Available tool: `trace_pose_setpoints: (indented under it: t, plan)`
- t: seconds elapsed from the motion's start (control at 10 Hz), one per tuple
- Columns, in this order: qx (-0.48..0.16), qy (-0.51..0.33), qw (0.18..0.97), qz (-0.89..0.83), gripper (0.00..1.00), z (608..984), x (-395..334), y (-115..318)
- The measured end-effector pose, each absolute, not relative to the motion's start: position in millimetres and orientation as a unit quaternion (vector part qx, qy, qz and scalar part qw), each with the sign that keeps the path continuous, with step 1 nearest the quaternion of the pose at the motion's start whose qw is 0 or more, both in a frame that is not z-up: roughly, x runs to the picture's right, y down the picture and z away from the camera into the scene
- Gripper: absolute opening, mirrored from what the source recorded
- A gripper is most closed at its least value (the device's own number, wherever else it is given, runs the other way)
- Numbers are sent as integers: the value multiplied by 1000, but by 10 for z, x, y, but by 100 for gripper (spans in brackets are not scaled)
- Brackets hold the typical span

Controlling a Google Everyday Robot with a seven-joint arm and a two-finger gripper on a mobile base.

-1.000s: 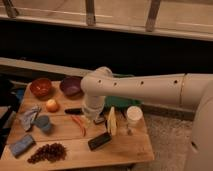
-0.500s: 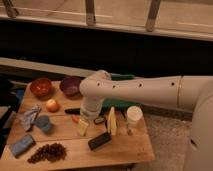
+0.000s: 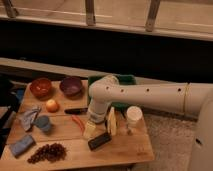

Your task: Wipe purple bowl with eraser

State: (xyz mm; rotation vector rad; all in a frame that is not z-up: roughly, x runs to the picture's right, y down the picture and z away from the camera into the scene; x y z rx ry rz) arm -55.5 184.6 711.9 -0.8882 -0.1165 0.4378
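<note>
The purple bowl (image 3: 71,86) stands at the back of the wooden table, to the right of an orange-red bowl (image 3: 41,87). The eraser (image 3: 99,140), a flat black block, lies near the table's front edge, right of centre. My gripper (image 3: 92,123) hangs from the white arm (image 3: 145,95) over the middle of the table. It is just above and behind the eraser and well in front of the purple bowl.
A black-handled knife (image 3: 75,111), a red-orange carrot-like piece (image 3: 78,122), a banana (image 3: 112,121) and a white cup (image 3: 134,115) surround the gripper. An orange fruit (image 3: 52,105), a blue cup (image 3: 42,122), a blue-grey sponge (image 3: 22,145) and dark grapes (image 3: 47,152) lie to the left. A green bin (image 3: 125,80) stands behind.
The gripper has come down. The objects on the table have not moved.
</note>
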Motion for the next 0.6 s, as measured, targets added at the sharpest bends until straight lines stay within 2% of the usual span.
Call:
trace_pose_setpoints:
  t: [0.4,0.6]
  plan:
    - [-424,-55,882,197,80,7108,-578,1848]
    - [-432,-5,888,157,80,7166,-703,1956]
